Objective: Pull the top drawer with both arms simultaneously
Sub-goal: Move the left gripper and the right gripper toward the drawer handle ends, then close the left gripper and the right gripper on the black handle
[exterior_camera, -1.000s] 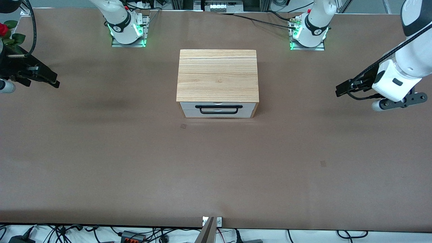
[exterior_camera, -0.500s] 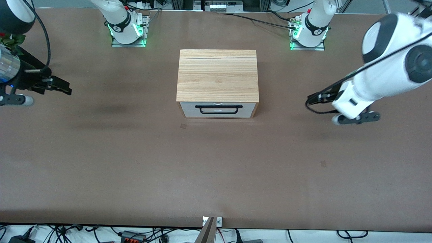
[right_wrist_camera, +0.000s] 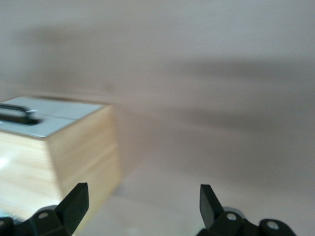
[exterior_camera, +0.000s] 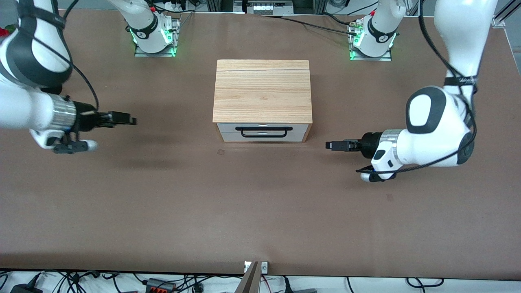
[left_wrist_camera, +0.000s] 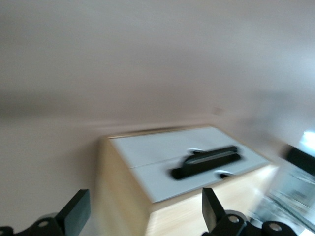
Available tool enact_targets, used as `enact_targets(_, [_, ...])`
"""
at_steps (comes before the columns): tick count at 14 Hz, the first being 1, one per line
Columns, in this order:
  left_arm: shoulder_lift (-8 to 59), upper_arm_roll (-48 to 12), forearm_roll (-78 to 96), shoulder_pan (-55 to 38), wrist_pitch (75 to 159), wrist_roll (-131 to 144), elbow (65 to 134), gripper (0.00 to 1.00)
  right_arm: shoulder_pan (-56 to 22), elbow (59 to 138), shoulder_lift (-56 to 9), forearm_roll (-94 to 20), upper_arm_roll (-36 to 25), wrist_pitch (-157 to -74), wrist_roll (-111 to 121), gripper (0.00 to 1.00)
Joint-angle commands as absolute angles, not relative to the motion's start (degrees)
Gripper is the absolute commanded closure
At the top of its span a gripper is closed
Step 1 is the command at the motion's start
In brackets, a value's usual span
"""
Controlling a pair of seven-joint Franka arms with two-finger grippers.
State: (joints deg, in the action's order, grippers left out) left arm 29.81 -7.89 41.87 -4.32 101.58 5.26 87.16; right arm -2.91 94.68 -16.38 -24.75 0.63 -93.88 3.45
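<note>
The top drawer (exterior_camera: 228, 127) has a white front and a long black bar handle (exterior_camera: 266, 132). It sits shut, flush in the light wooden box (exterior_camera: 262, 91) at mid-table. My left gripper (exterior_camera: 329, 145) hovers high over the table toward the left arm's end of the box, open and empty, pointing at the box. My right gripper (exterior_camera: 131, 120) hovers toward the right arm's end, open and empty, also pointing at the box. The left wrist view shows open fingers (left_wrist_camera: 75, 211), the white fronts and the handle (left_wrist_camera: 206, 162). The right wrist view shows open fingers (right_wrist_camera: 75, 200) and the box corner (right_wrist_camera: 74, 152).
The lower white drawer front (exterior_camera: 260, 138) sits under the top one. Brown table (exterior_camera: 260, 203) stretches wide toward the front camera. Both arm bases (exterior_camera: 152, 36) (exterior_camera: 372, 38) stand past the box. Cables run along the table's near edge.
Both arms have swung in from the table's ends toward the box and come lower. The drawer and the box have not moved.
</note>
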Motion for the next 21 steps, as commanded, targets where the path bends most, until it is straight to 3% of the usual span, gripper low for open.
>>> enact_targets(1, [35.3,-8.3,52.0,-3.4,101.7,-3.6,86.1,0.0,-6.0,94.0,-21.8,-36.4,0.5,-97.6,6.4,0.0])
enact_targets(6, [40.4,-8.6,62.3,-3.7,101.7,-22.6,86.5,0.0,-13.4,94.2,-30.7,-56.3,0.5,-106.8,22.6,0.0])
enact_targets(8, [41.6,-11.9,64.8,-3.7,101.6,-26.1,87.1,0.0,-16.4,94.8,-34.3,-66.4,0.5,-107.6,31.9,0.0])
enact_targets(11, [43.9,-15.6,67.2,-3.8,102.0,-30.0,88.3,0.0,-20.8,97.1,-36.6,-81.1,0.5,-114.4,41.6,0.0])
enact_targets(15, [46.6,-15.7,71.0,-4.0,102.4,-30.8,90.4,0.02,-22.9,99.0,-38.5,-89.8,0.5,-114.5,48.8,0.0])
enact_targets(19, [47.3,-15.6,70.9,-3.9,102.3,-30.9,90.6,0.15,-22.8,102.0,-38.2,-92.3,0.6,-110.6,50.9,0.24])
enact_targets(21, [47.1,-15.7,71.1,-3.6,102.1,-31.0,91.4,0.27,-22.3,102.3,-38.2,-92.4,0.5,-107.5,51.2,0.4])
